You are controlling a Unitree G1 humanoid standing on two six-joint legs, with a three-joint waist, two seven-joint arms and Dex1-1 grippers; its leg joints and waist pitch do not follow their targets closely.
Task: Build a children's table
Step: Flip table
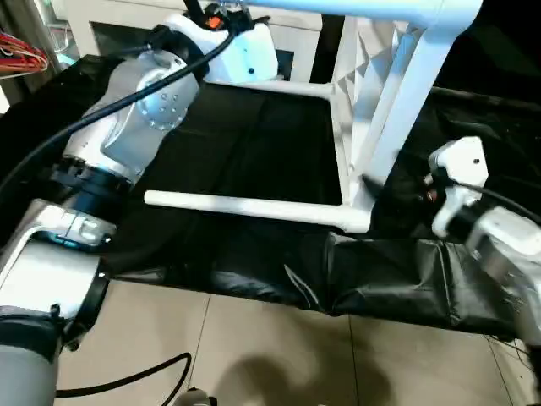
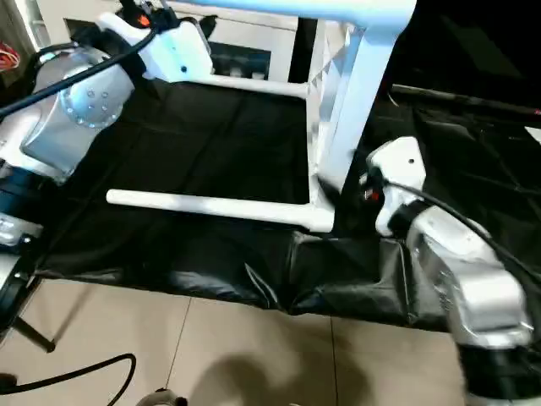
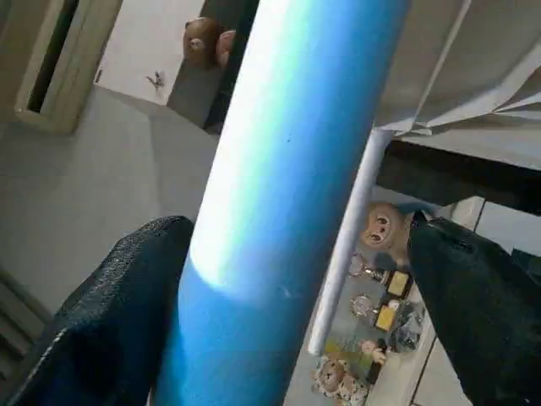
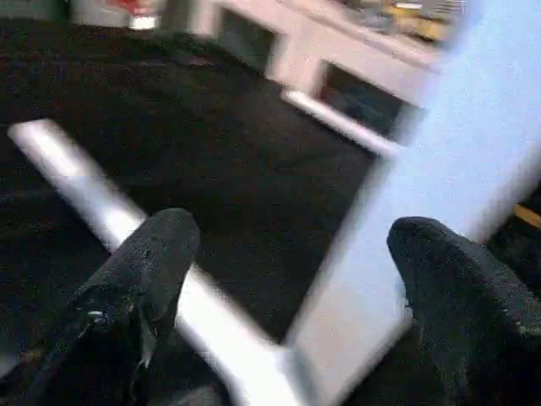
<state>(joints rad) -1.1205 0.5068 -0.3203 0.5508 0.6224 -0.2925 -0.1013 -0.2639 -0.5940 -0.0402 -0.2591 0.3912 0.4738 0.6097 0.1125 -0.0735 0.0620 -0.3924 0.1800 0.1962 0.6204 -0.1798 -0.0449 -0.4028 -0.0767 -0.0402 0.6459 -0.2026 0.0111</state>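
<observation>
bench [image 1: 254, 144]: covered in black sheeting that hangs crumpled over the near edge, above a tiled floor [image 1: 279, 355].
children's table [image 1: 355, 93]: stands on its side on the black sheeting, the ribbed white tabletop upright on edge; it sits right of the middle of the bench.
legs: four white tubes are plugged into the corner sockets. the lower near leg [image 1: 254, 207] lies level on the sheeting, pointing to the robot's left; the lower far leg [image 1: 279, 87] runs the same way along the back. the upper near leg [image 1: 355, 10] reaches left across the top of the head view.
cabinet [image 2: 254, 38]: white, with glass doors, behind the bench.
left claw [image 3: 287, 288]: raised at the back, fingers spread wide on either side of the upper near leg; one pad [image 3: 135, 296] touches the tube, the other stands apart from it.
right claw [image 4: 287, 288]: fingers wide apart, holding nothing, close to the near corner where the lower near leg meets the tabletop.
</observation>
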